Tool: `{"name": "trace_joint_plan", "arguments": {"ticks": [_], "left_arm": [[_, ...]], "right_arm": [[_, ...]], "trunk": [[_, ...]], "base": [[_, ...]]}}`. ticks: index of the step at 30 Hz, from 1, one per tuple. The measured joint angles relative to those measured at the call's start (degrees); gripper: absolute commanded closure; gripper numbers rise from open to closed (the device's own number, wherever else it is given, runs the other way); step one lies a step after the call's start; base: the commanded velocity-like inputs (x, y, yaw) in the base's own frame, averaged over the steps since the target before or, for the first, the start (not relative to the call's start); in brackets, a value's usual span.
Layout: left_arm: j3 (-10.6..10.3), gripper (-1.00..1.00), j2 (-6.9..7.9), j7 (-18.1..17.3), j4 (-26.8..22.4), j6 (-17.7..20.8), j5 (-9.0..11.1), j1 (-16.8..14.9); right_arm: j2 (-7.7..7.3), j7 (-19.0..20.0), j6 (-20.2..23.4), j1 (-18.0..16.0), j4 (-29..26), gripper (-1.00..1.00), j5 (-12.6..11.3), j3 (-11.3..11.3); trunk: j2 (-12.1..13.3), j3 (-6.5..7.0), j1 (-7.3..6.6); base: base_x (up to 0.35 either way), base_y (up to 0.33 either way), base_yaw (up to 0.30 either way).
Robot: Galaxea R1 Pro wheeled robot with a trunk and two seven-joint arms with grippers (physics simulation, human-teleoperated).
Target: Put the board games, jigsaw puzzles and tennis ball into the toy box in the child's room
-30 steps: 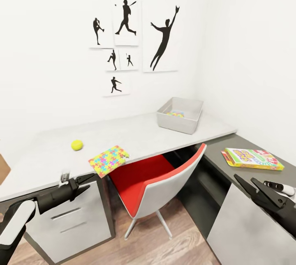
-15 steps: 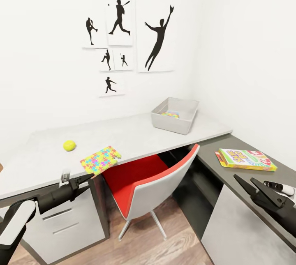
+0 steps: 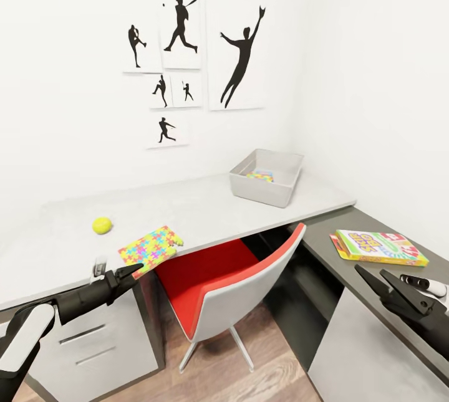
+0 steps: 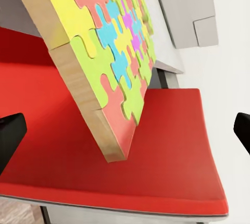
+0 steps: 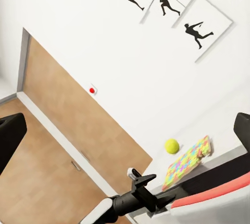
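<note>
left pincer point(image 3: 131, 272) open, empty | jigsaw puzzle point(image 3: 151, 246) overhangs worktop point(image 3: 206, 209) edge, just ahead | looks thin, stiff, light: pinch the overhanging edge | right pincer point(image 3: 381, 280) open, empty

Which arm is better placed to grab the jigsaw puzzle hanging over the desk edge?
Left, probably. The left gripper sits open just below the jigsaw puzzle, which overhangs the table edge above the red chair. The right gripper is off by the board game.
</note>
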Motion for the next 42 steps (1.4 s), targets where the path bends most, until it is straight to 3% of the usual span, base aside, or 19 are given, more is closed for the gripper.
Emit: {"name": "trace_joint_plan", "arguments": {"ticks": [41,42], "left_arm": [[-0.15,-1.0,-0.08,0.06,-0.01,-0.11,0.0,0.0],[-0.15,1.0,-0.08,0.06,0.01,-0.11,0.0,0.0]], "right_arm": [[0.0,-0.01,-0.01,0.0,0.0,-1.0,0.0,0.0],[0.0,-0.02,-0.01,0.0,0.0,-1.0,0.0,0.0]], "trunk": [[0.0,0.0,0.0],[0.0,0.0,0.0]], "base": [[0.03,0.0,0.0],[0.001,0.0,0.0]]}}
